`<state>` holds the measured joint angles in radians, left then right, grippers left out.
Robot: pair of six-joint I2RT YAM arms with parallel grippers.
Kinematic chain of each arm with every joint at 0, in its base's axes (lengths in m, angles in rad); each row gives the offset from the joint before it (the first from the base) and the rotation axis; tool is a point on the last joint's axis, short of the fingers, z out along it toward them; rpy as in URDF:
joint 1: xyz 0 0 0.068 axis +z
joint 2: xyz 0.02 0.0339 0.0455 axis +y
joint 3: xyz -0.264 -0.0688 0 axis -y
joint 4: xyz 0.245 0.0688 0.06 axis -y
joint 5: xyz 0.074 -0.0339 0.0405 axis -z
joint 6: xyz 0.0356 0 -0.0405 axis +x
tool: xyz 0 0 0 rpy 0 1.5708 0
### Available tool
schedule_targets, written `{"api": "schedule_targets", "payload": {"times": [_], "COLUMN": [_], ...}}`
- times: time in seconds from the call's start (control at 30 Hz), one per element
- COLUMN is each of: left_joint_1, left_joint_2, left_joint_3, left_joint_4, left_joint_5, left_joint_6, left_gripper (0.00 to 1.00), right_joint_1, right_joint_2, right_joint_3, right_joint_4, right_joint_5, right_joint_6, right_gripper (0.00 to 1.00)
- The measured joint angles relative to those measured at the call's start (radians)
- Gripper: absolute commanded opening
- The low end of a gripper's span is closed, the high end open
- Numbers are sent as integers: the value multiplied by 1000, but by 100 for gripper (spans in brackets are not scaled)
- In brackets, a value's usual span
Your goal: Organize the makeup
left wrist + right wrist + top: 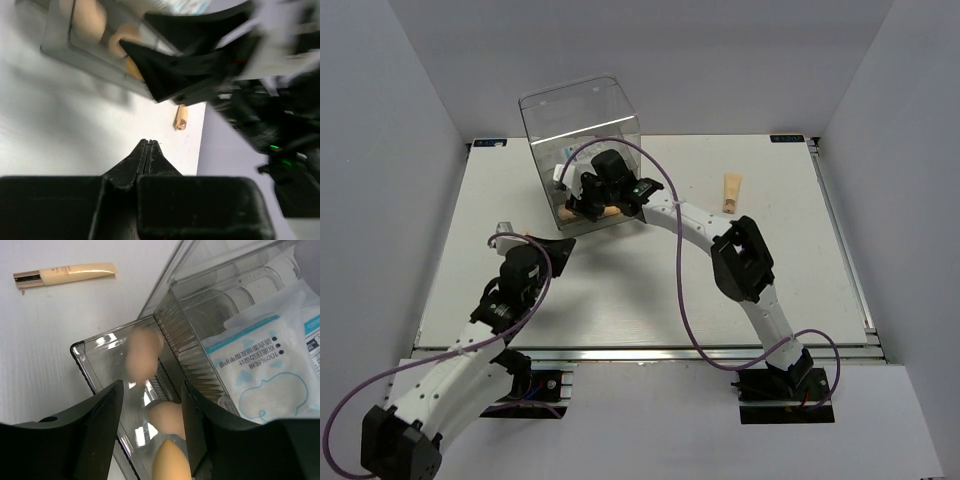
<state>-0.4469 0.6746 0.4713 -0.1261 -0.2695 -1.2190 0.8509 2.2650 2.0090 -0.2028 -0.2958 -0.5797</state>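
Observation:
The clear drawer box [582, 135] stands at the back, its lower drawer [95, 360] pulled out. My right gripper [603, 197] hangs open and empty just above that drawer, also in its wrist view [150, 390]. Three peach-tan sponges are in the drawer: one blurred [144, 353] and two below the jaws [169, 418] [172, 465]. White-and-blue packets [265, 365] lie in the upper compartment. The tan cone-shaped tube [731, 192] lies on the table to the right, seen too in the right wrist view [65, 274] and the left wrist view [181, 116]. My left gripper [542, 248] is shut and empty, in front of the box [147, 145]. No thin stick shows.
The white table [620, 290] is walled by grey panels at left, right and back. The right arm's elbow [745, 258] and purple cable arch over the table's middle. The right gripper's fingers [170, 65] fill the upper left wrist view.

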Motion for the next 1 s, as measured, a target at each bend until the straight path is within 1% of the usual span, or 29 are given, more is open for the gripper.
{"api": "schedule_targets", "payload": {"times": [0.13,0.2,0.23,0.27,0.3,0.37,0.43,0.6,0.7,0.73,0.77,0.8,0.87,0.9,1.0], "left_joint_1": [0,0,0,0,0,0,0,0,0,0,0,0,0,0,2], "left_joint_2": [116,172,207,236,267,337,422,678,794,821,853,877,916,933,992], "left_joint_3": [-70,-96,-102,-103,-103,-102,-93,-16,41,56,79,97,136,156,219], "left_joint_4": [114,161,184,204,230,286,337,406,454,468,485,500,518,524,550], "left_joint_5": [48,55,56,56,56,53,45,5,-35,-46,-63,-72,-92,-95,-111], "left_joint_6": [-88,-132,-156,-175,-192,-222,-243,-317,-363,-373,-389,-401,-418,-422,-443], "left_gripper": [0,0,0,0,0,0,0,0,0,2,7,19,37,49,60], "right_joint_1": [-4,-6,-8,-14,-19,-34,-67,-220,-293,-303,-309,-314,-328,-337,-375], "right_joint_2": [0,-2,-7,-22,-42,-113,-217,-630,-827,-880,-925,-956,-1008,-1021,-1040], "right_joint_3": [3,3,-5,-23,-47,-116,-213,-589,-732,-772,-807,-840,-908,-933,-999], "right_joint_4": [8,13,20,24,25,23,39,177,240,260,270,280,280,277,247], "right_joint_5": [2,2,3,3,2,5,-1,-16,-6,-5,-5,-8,-18,-18,-20], "right_joint_6": [4,11,21,31,40,82,120,206,231,237,241,246,259,261,266], "right_gripper": [59,56,52,20,0,0,0,0,0,0,0,0,0,0,0]}}
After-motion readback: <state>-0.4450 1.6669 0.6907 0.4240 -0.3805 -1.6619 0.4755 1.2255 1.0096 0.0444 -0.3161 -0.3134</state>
